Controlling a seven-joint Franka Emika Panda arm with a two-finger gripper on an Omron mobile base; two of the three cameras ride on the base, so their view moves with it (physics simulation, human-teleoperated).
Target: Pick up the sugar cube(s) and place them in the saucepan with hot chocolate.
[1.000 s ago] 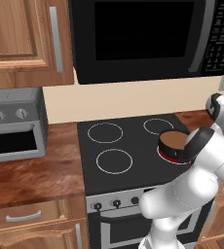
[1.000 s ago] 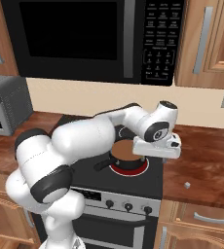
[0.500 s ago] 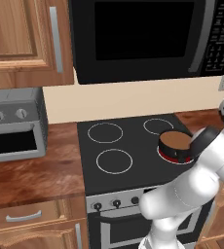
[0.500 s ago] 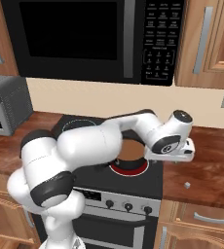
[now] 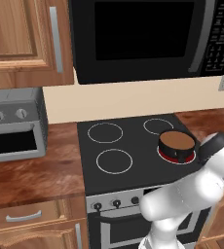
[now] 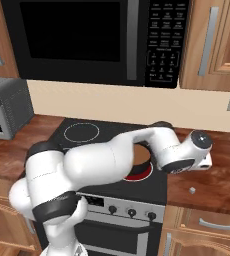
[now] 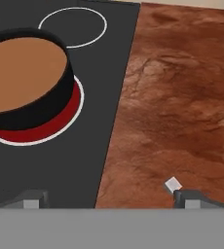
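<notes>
No text to call out here: the microwave [image 6: 92, 42] has a keypad [image 6: 162, 42] of small pale buttons, but their markings are too small to read, and the stove knobs [image 6: 132, 212] carry no legible labels.

The black stovetop [image 5: 128, 146] carries the saucepan with hot chocolate [image 5: 176, 145], which stands on the red-glowing near right burner [image 7: 50, 124]; the other three burner rings, marked by white circles, are bare. To the right of the stove runs a reddish-brown wooden counter [image 6: 212, 175], and on it a single small white sugar cube [image 6: 192, 190] lies near the front edge, well apart from the saucepan. To the left of the stove the same wooden counter [image 5: 31, 170] bears a grey toaster oven [image 5: 14, 124] set back against the wall.
</notes>
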